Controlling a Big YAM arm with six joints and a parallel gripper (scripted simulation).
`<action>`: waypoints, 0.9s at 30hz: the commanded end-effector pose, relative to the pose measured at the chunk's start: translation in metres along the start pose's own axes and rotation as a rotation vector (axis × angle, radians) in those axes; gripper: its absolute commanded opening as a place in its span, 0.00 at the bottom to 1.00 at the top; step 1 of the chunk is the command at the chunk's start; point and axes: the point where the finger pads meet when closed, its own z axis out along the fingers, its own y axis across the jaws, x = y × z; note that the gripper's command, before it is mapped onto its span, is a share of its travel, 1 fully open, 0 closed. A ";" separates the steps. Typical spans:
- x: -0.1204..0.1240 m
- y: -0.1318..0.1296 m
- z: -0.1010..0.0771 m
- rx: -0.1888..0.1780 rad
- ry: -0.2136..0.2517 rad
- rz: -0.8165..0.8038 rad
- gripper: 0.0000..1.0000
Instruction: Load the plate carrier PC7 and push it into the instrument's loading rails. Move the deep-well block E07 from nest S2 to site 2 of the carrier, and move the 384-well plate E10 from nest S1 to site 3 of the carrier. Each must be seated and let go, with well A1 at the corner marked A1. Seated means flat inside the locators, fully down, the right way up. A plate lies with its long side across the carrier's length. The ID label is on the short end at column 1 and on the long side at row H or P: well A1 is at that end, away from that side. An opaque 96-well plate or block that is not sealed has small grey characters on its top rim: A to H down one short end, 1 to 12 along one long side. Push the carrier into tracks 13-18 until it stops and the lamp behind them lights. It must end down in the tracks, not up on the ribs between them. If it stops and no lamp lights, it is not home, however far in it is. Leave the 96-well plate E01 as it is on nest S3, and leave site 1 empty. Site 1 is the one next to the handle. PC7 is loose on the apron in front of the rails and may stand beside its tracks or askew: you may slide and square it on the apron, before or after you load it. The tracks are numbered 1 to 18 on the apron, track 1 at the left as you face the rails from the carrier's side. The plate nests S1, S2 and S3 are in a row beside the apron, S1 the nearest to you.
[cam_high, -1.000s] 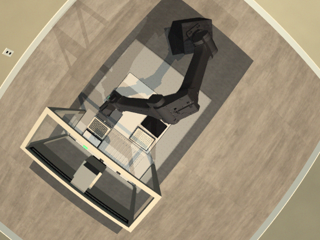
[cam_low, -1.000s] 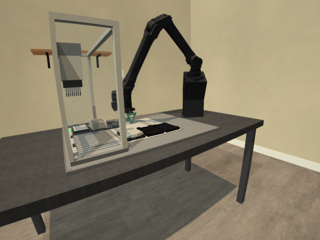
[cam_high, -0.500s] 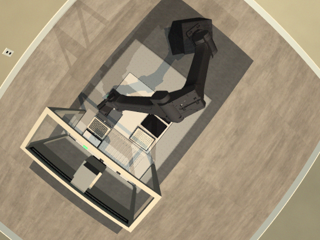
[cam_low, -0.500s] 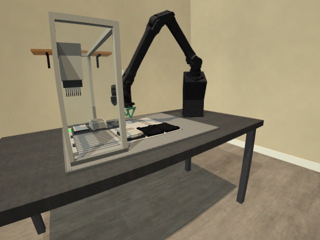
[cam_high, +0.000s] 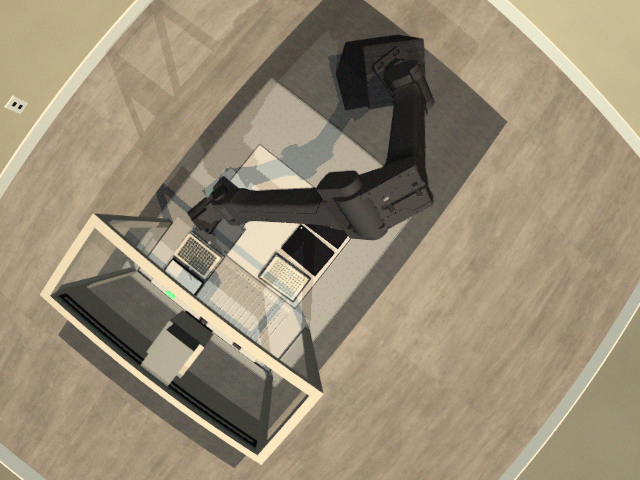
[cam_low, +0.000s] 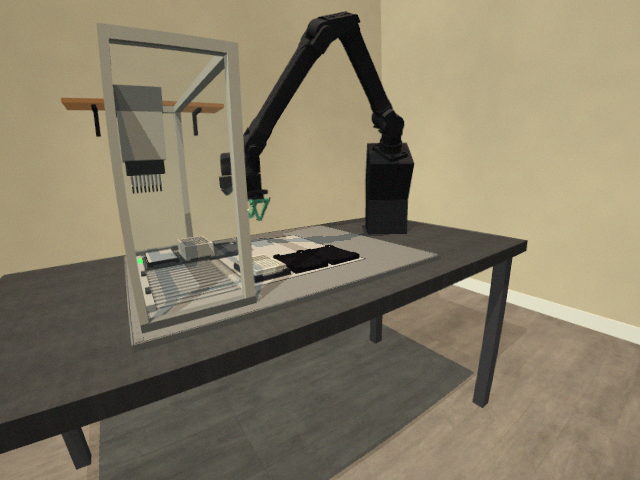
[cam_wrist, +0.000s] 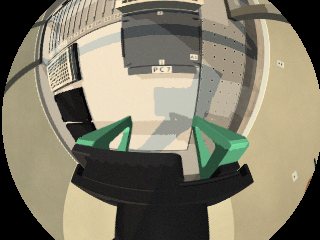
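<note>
Gripper (cam_wrist: 162, 139) raised above the apron (cam_wrist: 114, 87), green fingers spread wide, nothing between them. Carrier PC7 (cam_wrist: 160, 43) in the rails under the instrument frame (cam_low: 235, 155), handle end with label toward the arm. Green lamp (cam_high: 170, 295) lit behind the tracks. Deep-well block E07 (cam_high: 195, 254) seated on the carrier, 384-well plate E10 (cam_high: 183, 275) beyond it, nearer the lamp. Site 1 by the handle bare. 96-well plate E01 (cam_high: 285, 276) on its nest; two dark nests (cam_low: 316, 256) beside it.
</note>
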 end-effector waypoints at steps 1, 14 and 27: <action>-0.009 -0.005 -0.037 0.013 -0.039 -0.016 0.80; -0.011 -0.005 -0.075 0.011 -0.043 0.138 1.00; -0.030 0.008 -0.109 0.007 -0.043 0.105 1.00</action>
